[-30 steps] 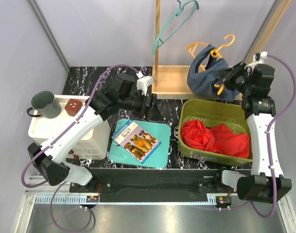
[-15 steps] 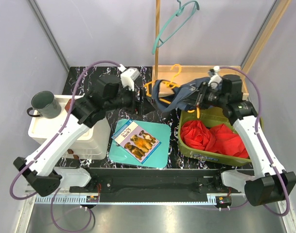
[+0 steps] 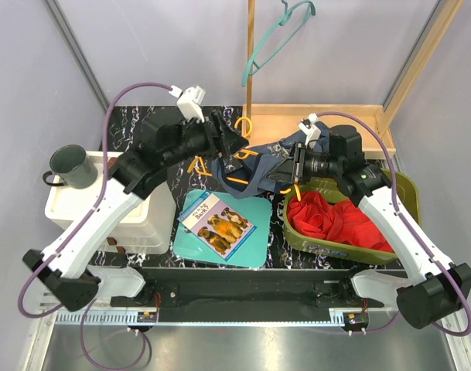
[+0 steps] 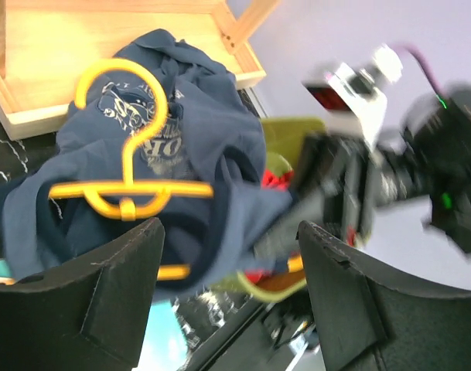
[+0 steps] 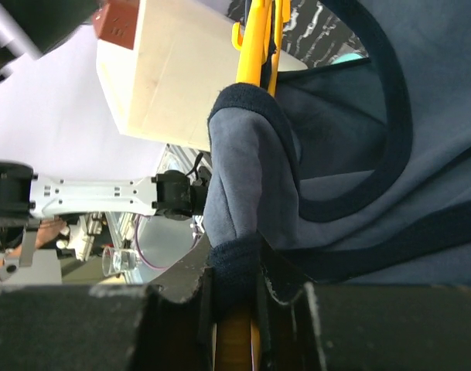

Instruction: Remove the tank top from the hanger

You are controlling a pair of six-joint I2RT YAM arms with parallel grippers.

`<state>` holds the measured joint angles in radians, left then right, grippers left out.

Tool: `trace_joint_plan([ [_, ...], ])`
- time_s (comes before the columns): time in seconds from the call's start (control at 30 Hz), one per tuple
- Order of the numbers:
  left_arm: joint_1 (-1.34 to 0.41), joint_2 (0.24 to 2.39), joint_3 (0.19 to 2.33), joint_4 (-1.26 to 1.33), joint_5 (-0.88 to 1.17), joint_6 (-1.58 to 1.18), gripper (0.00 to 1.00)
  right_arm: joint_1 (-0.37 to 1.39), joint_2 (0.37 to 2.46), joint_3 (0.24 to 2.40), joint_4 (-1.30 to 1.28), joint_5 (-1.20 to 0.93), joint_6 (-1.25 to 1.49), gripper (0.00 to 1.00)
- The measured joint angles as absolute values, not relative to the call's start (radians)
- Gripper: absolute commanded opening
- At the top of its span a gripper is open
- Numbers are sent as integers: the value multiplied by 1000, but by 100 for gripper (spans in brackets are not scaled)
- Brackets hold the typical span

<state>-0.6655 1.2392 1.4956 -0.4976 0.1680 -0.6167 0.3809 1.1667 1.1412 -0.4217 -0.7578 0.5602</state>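
Right pincer (image 5: pixel 235 286) clamps tank top (image 5: pixel 351 154) (wrist view only) | left pincer (image 4: pixel 229 270) agape, empty

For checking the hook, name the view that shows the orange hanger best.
Left wrist: the hanger shows its whole hook and a bar face-on against the navy tank top. Top external shows only small orange pieces poking from the cloth; right wrist shows a thin edge-on strip.

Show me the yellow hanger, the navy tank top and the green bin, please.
yellow hanger (image 4: pixel 158 188): left wrist view, on its horizontal bar.
navy tank top (image 4: pixel 212 131): left wrist view, on the bunched fabric right of the hook.
green bin (image 3: pixel 336 249): top external view, on its near wall.
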Motion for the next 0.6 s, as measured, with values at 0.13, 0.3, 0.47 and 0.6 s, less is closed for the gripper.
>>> trace_joint_plan([
  [0.13,-657,1326,1533,-480,148,-701,63,388,1148,1140,-406,-772,541,0],
  [0.3,-657,1361,1554,-474,106,-772,54,392,1108,1138,-398,-780,534,0],
  [0.47,-657,1367,1571,-441,77,-809,53,400,1083,1128,-386,-798,527,0],
  [0.6,-657,1369,1571,-422,61,-819,52,404,1076,1112,-387,-819,521,0],
])
